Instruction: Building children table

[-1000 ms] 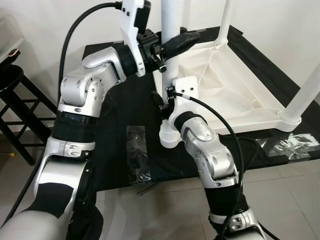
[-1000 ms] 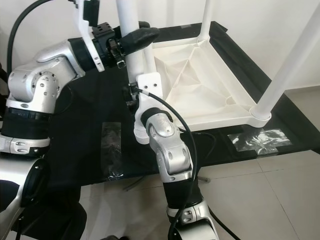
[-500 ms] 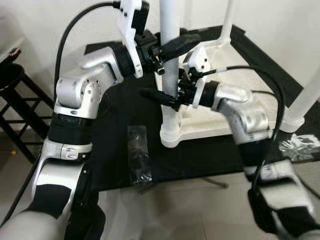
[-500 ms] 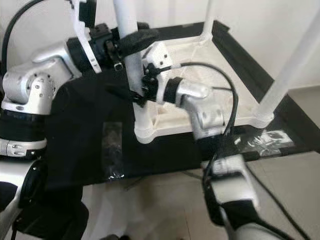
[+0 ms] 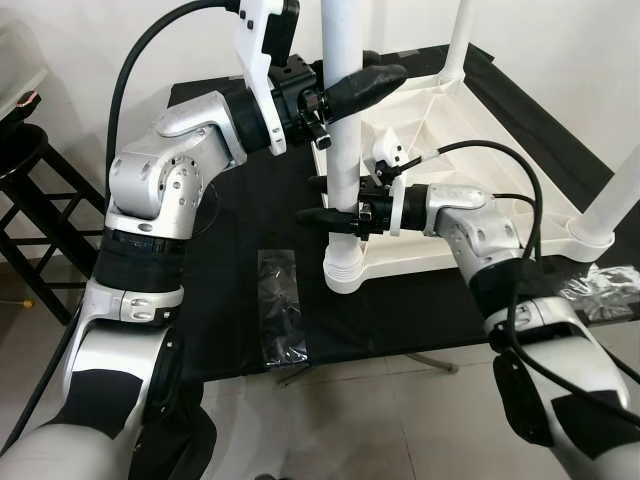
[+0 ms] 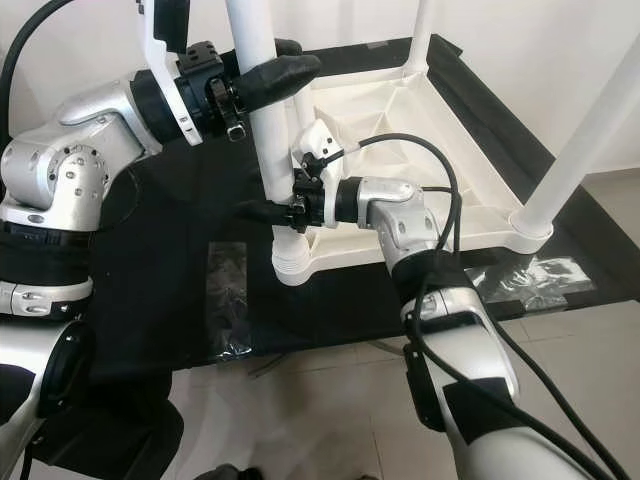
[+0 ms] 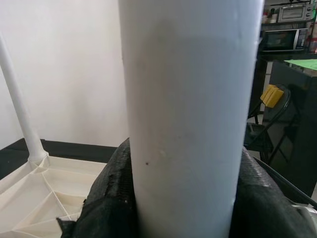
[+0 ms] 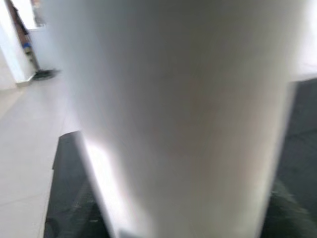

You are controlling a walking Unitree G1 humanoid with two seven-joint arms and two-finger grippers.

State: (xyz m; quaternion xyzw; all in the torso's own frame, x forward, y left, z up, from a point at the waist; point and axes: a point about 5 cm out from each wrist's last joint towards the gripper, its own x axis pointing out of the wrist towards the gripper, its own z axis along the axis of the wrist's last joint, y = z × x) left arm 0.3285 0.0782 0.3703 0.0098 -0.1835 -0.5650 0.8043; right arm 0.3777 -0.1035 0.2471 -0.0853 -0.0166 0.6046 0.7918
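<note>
Grippers on the upright white plastic table leg (image 5: 342,150), standing in the upturned white tabletop's (image 5: 480,190) near corner.
My left gripper (image 5: 350,85) clamps it high; my right gripper (image 5: 330,218) closes around it lower down.

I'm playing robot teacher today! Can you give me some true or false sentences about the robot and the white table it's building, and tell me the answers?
1. The white table lies upside down on a black cloth. True.
2. The left end effector grips the nearest table leg high up. True.
3. The right end effector hangs idle by the robot's side. False: it grips the same leg, lower down.
4. The nearest leg lies flat on the cloth. False: it stands upright at the table's corner.
5. A clear plastic bag lies on the cloth near that leg. True.
</note>
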